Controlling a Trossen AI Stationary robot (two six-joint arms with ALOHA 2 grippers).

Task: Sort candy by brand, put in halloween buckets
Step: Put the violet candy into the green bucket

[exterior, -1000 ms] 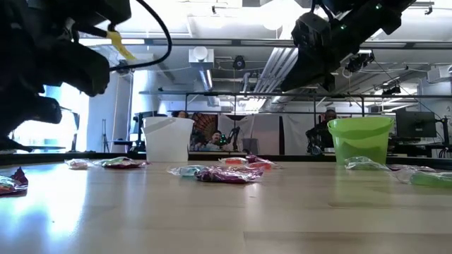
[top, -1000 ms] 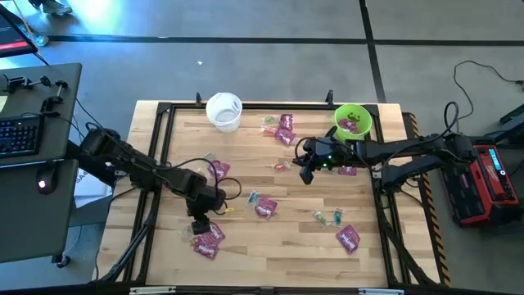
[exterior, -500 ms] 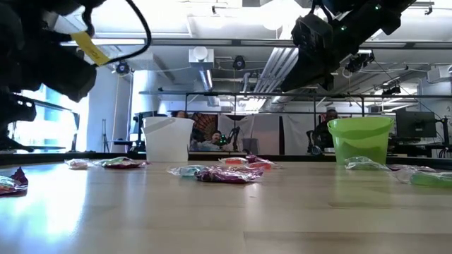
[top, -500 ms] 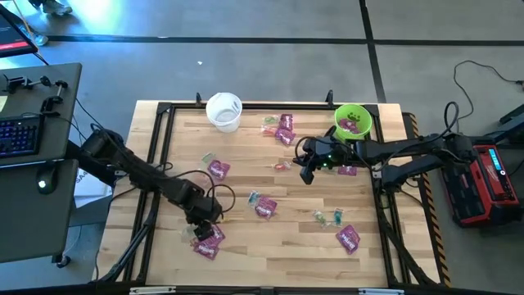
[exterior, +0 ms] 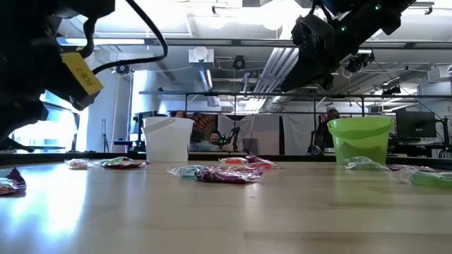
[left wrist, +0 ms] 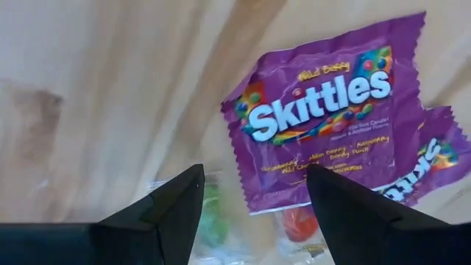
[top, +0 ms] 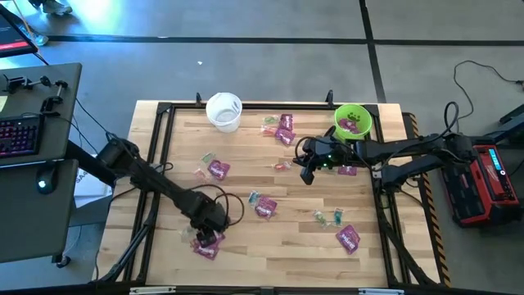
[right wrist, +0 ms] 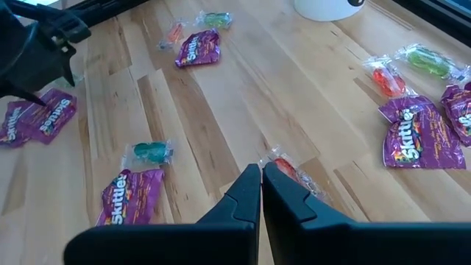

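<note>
My left gripper (top: 210,235) stands open, pointing down over the near-left candy. Between its fingers in the left wrist view lie a purple Skittles packet (left wrist: 324,125), a second packet (left wrist: 436,163), a green clear-wrapped piece (left wrist: 213,222) and a red one (left wrist: 298,222), all flat on the table. My right gripper (top: 306,174) hangs shut above the table's middle, over a red clear-wrapped piece (right wrist: 288,171). The white bucket (top: 223,111) and the lime green bucket (top: 353,121), with purple candy inside, stand at the far edge.
More purple packets (top: 264,208) (top: 348,238) (top: 217,170) (top: 285,129) and small clear-wrapped pieces (top: 327,217) (top: 205,157) lie scattered over the wooden table. A black frame (top: 164,123) borders the table. A keyboard desk (top: 24,131) stands to the left.
My left gripper has moved toward the table's near edge and down, tipping to point more steeply at the near-left purple packets. The candy has not moved.
</note>
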